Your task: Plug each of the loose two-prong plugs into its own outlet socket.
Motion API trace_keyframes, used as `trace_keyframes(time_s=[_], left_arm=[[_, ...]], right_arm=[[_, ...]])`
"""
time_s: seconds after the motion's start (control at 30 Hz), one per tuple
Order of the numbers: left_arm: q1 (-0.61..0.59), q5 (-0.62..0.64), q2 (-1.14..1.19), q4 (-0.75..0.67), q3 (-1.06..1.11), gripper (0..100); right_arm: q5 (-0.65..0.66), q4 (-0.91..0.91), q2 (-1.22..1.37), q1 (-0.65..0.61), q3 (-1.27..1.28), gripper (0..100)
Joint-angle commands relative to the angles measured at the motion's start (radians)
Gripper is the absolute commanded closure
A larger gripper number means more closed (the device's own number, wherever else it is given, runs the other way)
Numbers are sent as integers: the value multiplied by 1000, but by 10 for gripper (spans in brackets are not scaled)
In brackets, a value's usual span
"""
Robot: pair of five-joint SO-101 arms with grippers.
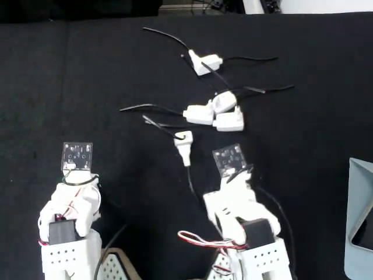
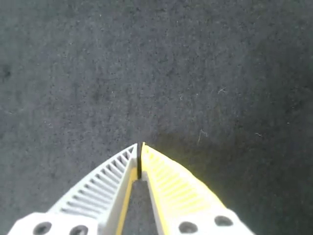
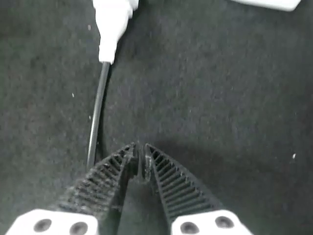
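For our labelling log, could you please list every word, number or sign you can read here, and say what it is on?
None can be read.
The plugs bear no visible print.
The square boards show only dots, too small to make out.

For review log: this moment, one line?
left pincer shut, empty | right pincer shut, empty | white plastic plugs lying on black cloth table

White arms [image 1: 70, 204], red wires [image 1: 198, 238], ribbed black right hand [image 3: 141, 147]

Matt cloth table [image 1: 70, 87]; smooth plastic plugs [image 1: 199, 114]
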Motion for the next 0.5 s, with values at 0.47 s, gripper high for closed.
trace_keyframes(time_s=[0.47], left_arm=[[4,5,-5,97,19,970]], right_arm=[[-3,17,-84,18,-4,985]])
